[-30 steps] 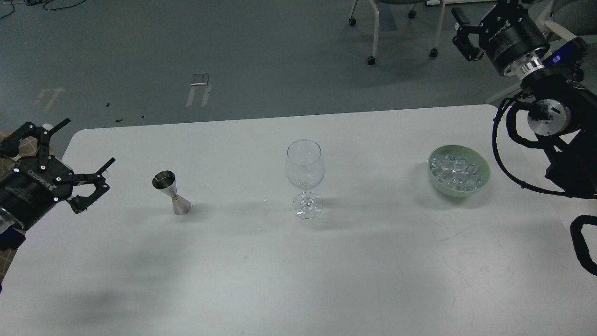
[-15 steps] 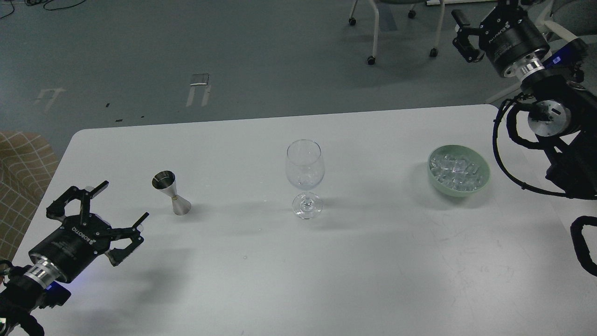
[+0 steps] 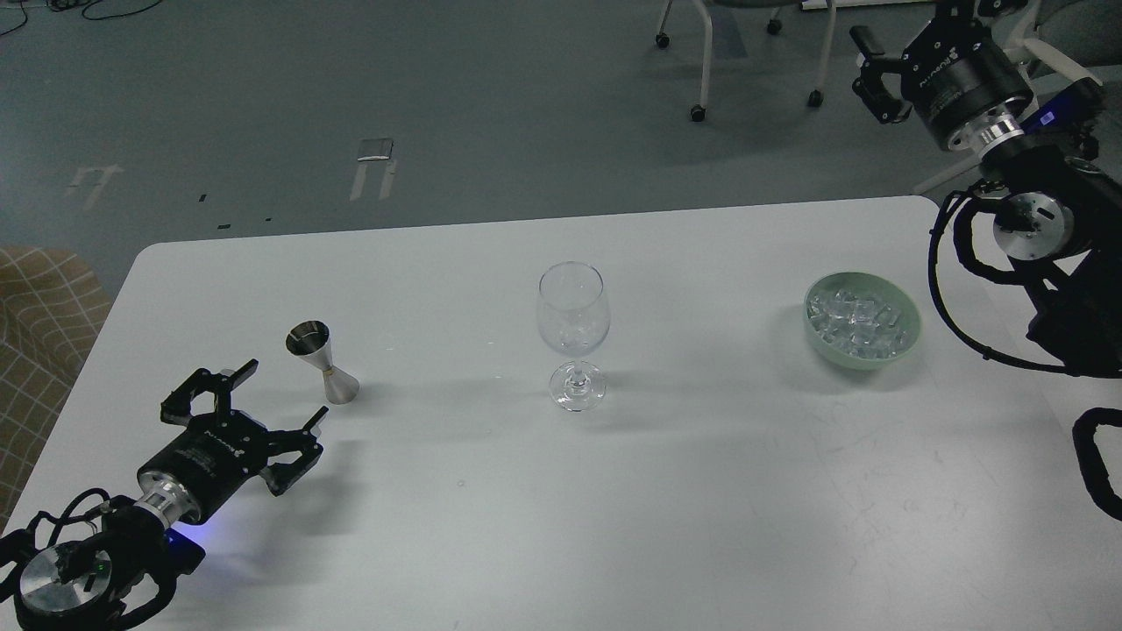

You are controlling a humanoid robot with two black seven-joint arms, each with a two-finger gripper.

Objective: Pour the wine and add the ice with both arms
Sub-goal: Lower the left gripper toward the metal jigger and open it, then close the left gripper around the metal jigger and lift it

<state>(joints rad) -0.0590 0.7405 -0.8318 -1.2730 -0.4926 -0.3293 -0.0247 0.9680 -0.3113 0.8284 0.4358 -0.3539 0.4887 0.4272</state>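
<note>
A silver metal jigger (image 3: 321, 362) stands upright at the left of the white table (image 3: 561, 508). I cannot make out any wine in it. An empty-looking wine glass (image 3: 572, 331) stands at the middle. A green bowl (image 3: 907, 337) at the right holds several clear ice cubes (image 3: 855, 315). My left gripper (image 3: 282, 393) is open and low over the table, just below and left of the jigger, with its jaws pointing at it. My right gripper (image 3: 869, 66) is open and held high beyond the table's far right corner, above and behind the bowl.
A chair with castor legs (image 3: 701, 61) stands on the grey floor beyond the table. A checked seat (image 3: 39, 302) is off the table's left edge. My right arm's cables (image 3: 951, 289) loop beside the bowl.
My left arm has swung in from the left edge, down and to the right, so its open gripper is now close to the jigger. My right gripper has barely shifted.
</note>
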